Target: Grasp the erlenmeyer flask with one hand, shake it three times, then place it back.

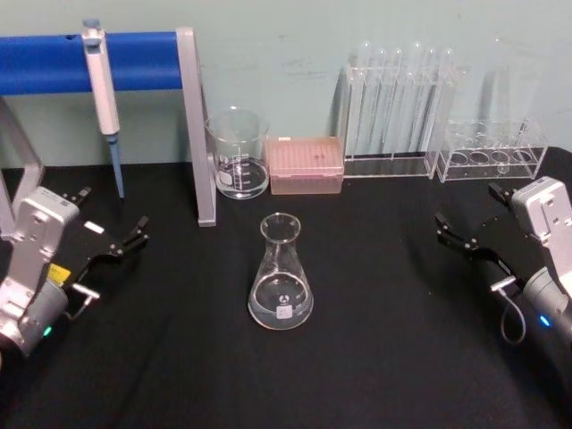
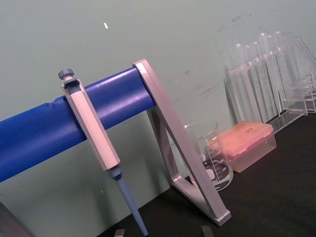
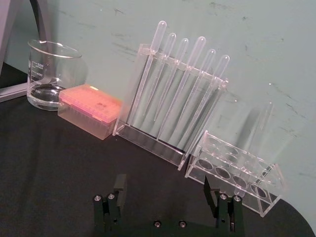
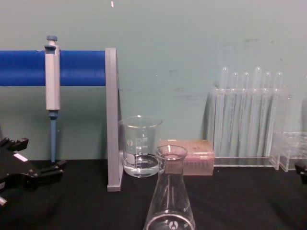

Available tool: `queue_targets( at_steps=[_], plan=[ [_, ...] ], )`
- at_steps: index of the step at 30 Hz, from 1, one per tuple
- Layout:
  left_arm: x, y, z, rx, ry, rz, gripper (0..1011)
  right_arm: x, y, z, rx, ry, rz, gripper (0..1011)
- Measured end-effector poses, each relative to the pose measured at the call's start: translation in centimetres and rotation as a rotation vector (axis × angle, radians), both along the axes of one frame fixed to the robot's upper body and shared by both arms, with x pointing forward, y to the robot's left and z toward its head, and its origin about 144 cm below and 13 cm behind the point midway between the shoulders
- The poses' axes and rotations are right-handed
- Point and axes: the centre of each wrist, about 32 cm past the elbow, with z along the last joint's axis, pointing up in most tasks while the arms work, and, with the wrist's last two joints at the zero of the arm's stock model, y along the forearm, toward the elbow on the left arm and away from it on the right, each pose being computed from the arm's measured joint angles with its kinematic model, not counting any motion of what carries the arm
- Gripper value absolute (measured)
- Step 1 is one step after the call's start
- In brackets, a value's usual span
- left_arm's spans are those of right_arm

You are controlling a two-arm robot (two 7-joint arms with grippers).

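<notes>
erlenmeyer flask [image 1: 281, 281] upright, untouched | beaker [image 1: 239, 152] some clear liquid | left end effector [image 1: 110, 214], right end effector [image 1: 466, 205] released

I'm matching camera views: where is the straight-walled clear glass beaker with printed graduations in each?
Head view: clear glass beaker, upper centre, behind the conical glass flask.
Left wrist view: beaker between grey metal stand leg and pink plastic tip box.
Right wrist view: beaker beside pink box.
Chest view: beaker, centre, right of grey leg.
Shared landmark: the pink box.

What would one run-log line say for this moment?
erlenmeyer flask: upright on table, untouched | left tool: open, off to left | right tool: open, off to right | step: not yet grasped
</notes>
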Motion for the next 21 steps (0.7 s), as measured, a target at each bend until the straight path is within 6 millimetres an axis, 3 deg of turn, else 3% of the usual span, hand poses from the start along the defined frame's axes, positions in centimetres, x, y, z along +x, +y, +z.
queue_targets(
  at_steps=[21],
  plan=[
    [0.00, 0.00, 0.00, 0.000, 0.000, 0.000, 1001, -0.07, -0.83, 0.21, 0.034, 0.016, 0.034, 1000]
  ],
)
